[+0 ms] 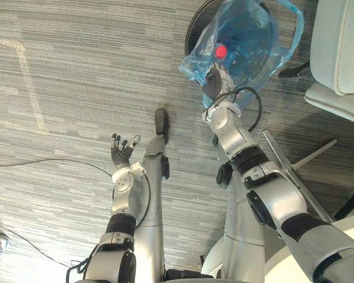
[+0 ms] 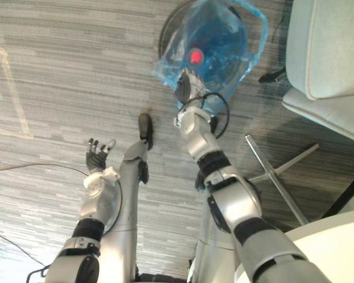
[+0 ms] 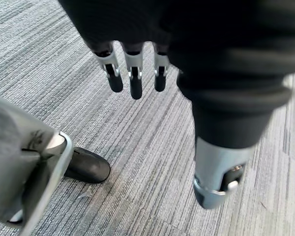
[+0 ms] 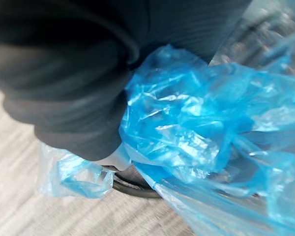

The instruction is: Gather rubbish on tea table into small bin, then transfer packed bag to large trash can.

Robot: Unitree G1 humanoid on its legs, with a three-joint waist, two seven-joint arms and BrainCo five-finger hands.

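Over the dark round trash can [image 1: 193, 28], my right hand [image 1: 213, 85] is meeting the crumpled blue plastic bag [image 1: 251, 41], which is stretching lengthwise away from me. It is gripping the bag. My left hand [image 1: 121, 154] is hovering, spread.

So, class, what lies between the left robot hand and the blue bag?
Grey carpet, in the left eye view, between left robot hand and blue bag.

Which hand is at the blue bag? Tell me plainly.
The right hand, up against the blue bag over the dark round can. The left hand hangs apart above the carpet, fingers straight, holding nothing.
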